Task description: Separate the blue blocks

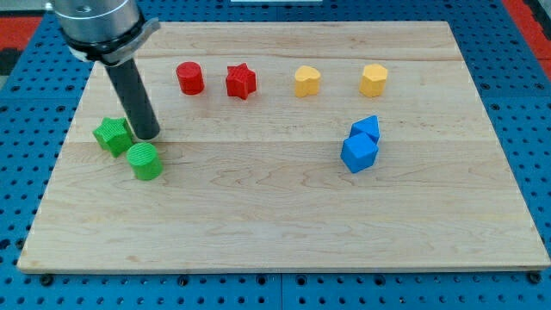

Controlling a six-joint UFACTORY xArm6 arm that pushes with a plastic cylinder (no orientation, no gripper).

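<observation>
Two blue blocks touch each other at the view's right of centre: a blue cube [359, 153] in front and a smaller blue block [367, 128] just behind it, its shape unclear. My tip [147, 136] rests on the board at the view's left, just right of the green star [113, 134] and behind the green cylinder [145, 161], far to the left of the blue blocks.
A red cylinder [190, 77] and a red star [241, 81] sit in the upper middle. Two yellow blocks [307, 81] [374, 79] sit in the upper right. The wooden board [275, 232] lies on a blue perforated base.
</observation>
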